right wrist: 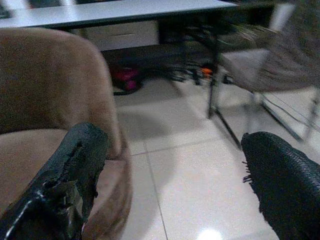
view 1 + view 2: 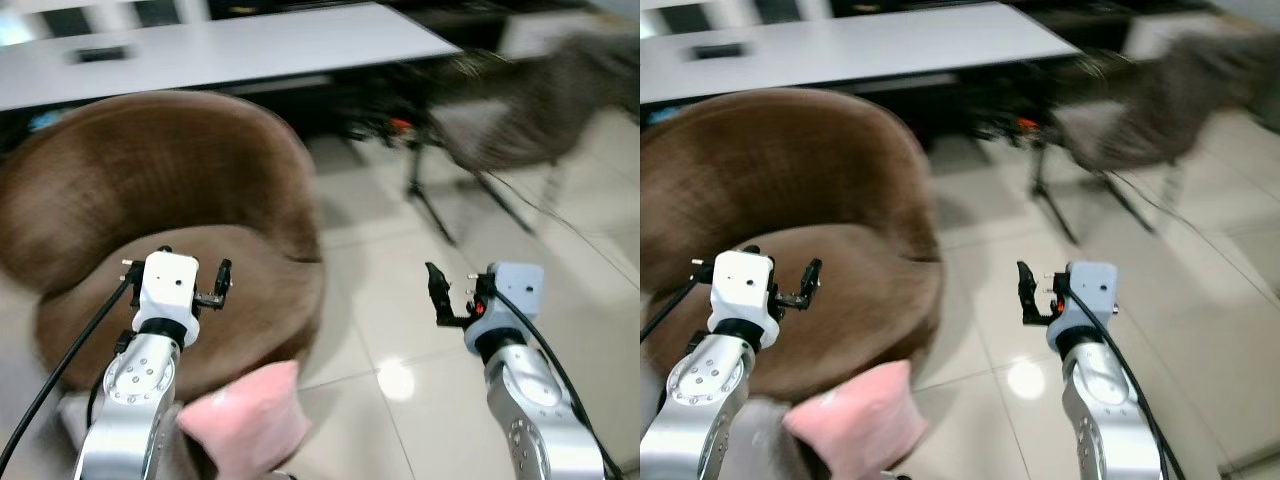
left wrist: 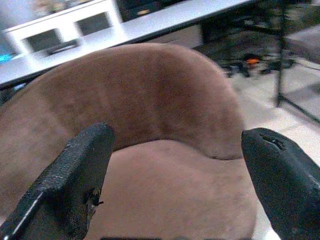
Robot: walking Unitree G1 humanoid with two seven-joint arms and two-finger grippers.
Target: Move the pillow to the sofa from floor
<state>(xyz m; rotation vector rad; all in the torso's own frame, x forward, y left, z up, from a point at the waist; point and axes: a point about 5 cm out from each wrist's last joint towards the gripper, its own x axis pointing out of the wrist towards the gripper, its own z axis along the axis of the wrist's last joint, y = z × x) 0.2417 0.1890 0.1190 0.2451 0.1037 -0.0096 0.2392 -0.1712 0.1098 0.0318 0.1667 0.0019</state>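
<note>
Pillow (image 2: 252, 418), pink, lies at the front edge of the brown sofa (image 2: 150, 190), by the seat's lower rim; whether it rests on floor or cushion cannot be told. Its long axis runs diagonally, upper corner toward the robot's right.

Left gripper (image 3: 175, 175) hovers over the seat, fingers spread wide, holding nothing. Right gripper (image 1: 175, 180) hangs over the pale glossy tile floor (image 2: 400, 300), fingers wide apart, empty.

Behind the sofa: a white table (image 2: 250, 45); a grey chair (image 2: 530, 110) to the right. Views blurred.
</note>
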